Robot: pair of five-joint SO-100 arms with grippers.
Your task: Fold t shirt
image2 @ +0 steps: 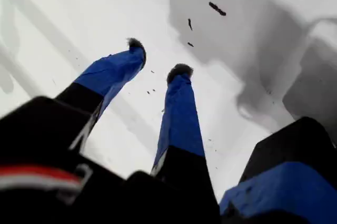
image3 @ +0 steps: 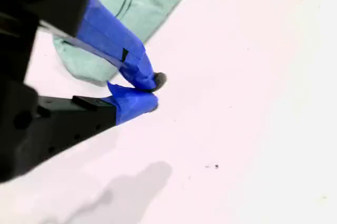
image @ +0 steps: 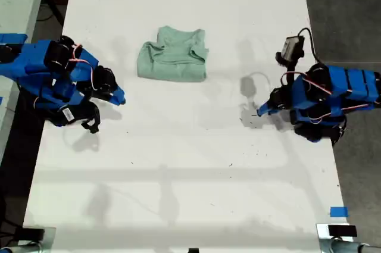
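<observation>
The pale mint-green t shirt (image: 174, 56) lies bunched in a compact, roughly square heap on the white table (image: 190, 169), toward the back centre of the exterior view. My second gripper (image: 119, 96) rests low at the exterior view's left, shut with nothing in it, a short way from the shirt's near corner. The second wrist view shows the t shirt (image3: 142, 2) just behind the closed gripper (image3: 155, 93). My first gripper (image: 261, 110) sits at the exterior view's right, well apart from the shirt. Its fingers (image2: 180, 108) stand open over bare table around my first gripper (image2: 158, 58).
A small black box (image: 293, 47) with a cable sits by the table's edge behind the first arm. Blue tape (image: 338, 212) marks the exterior view's near right corner. Dark floor borders the table at the exterior view's right, and another pale surface (image: 18, 3) lies at its left.
</observation>
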